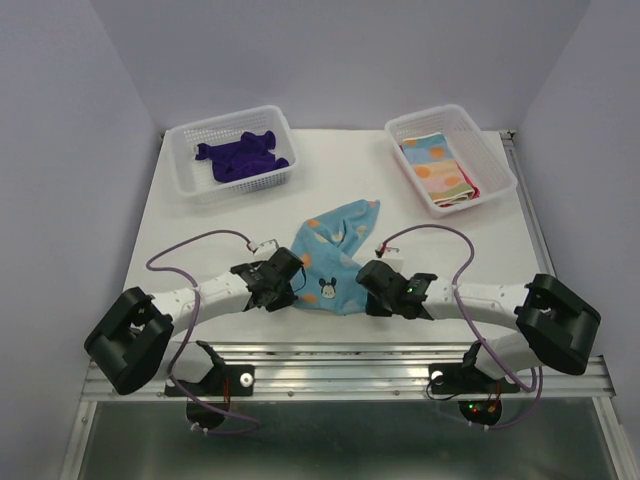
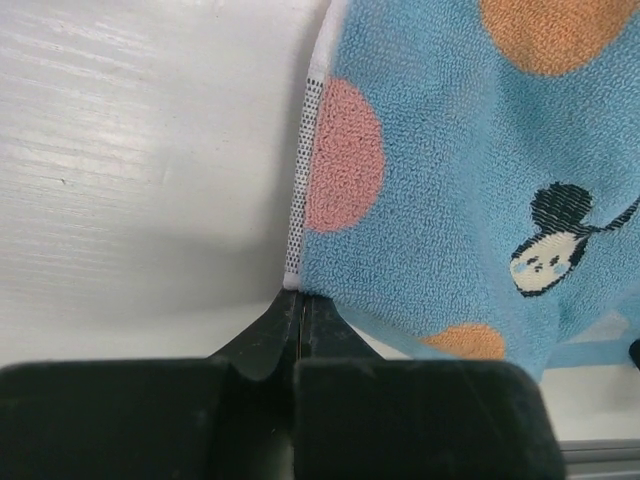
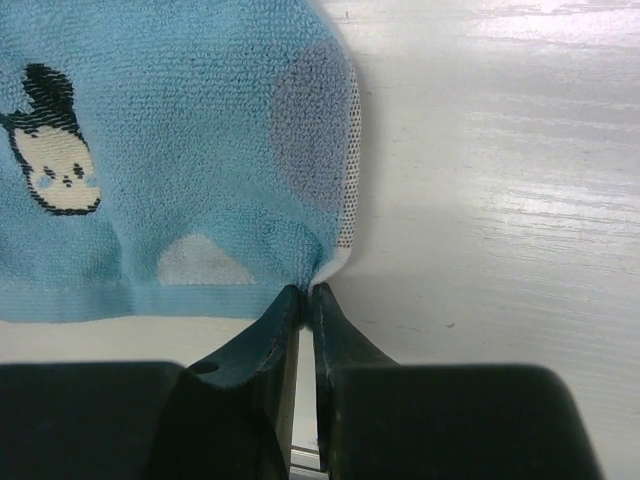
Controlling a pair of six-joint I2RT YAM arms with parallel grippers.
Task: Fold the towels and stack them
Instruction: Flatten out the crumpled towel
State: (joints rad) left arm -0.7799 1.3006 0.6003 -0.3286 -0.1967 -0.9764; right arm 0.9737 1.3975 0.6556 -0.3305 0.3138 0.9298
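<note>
A light blue towel [image 1: 335, 250] with orange spots and cartoon figures lies stretched between my two grippers near the table's front edge. My left gripper [image 1: 292, 282] is shut on its near left corner; in the left wrist view the gripper [image 2: 300, 295] pinches the towel [image 2: 470, 160] at its white mesh edge. My right gripper [image 1: 365, 285] is shut on the near right corner; in the right wrist view the gripper [image 3: 307, 290] pinches the towel [image 3: 170, 130]. A dark purple towel [image 1: 240, 155] lies crumpled in the left basket [image 1: 186, 185]. Folded spotted and peach towels [image 1: 440, 170] lie in the right basket [image 1: 498, 170].
The two white perforated baskets stand at the back of the white table [image 1: 200, 240], left and right. The table's metal front rail [image 1: 340, 370] runs just below the grippers. Purple cables loop over both arms.
</note>
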